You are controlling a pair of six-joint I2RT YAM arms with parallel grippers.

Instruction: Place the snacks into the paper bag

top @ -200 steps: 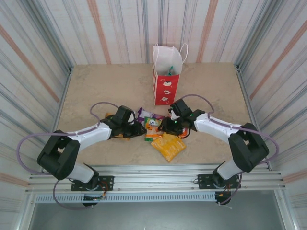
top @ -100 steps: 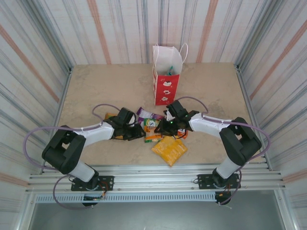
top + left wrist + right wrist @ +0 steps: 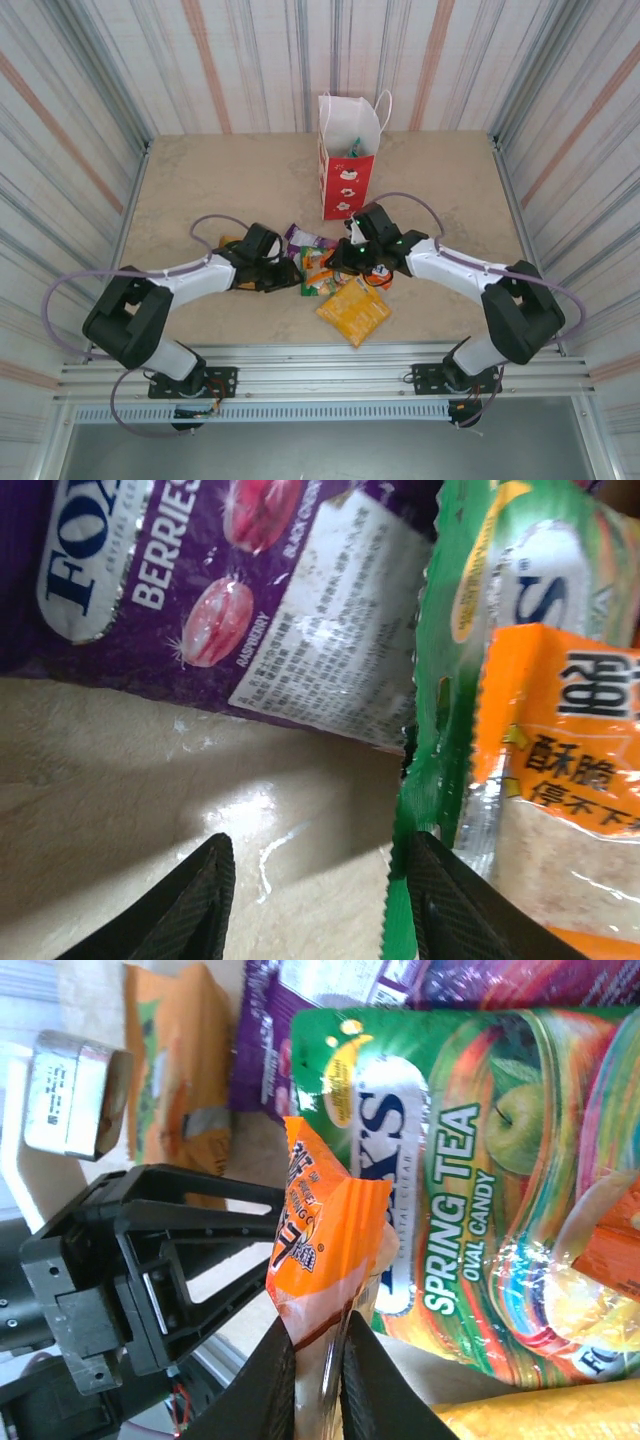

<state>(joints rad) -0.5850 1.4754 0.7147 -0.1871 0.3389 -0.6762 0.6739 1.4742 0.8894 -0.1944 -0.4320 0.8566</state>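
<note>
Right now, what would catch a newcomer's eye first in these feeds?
The red-and-white paper bag stands upright at the far middle, with a bright heap of snacks in the near middle. Up close, the right gripper pinches an orange packet over the green Spring Tea packet, while the left gripper is open at that packet's edge.

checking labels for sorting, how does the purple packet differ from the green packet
The purple packet reads "berries" and pictures red candies; the green packet reads "spring tea oval candy" and pictures an apple. An orange packet overlaps the green packet, not the purple packet. Both are glossy and flat.
</note>
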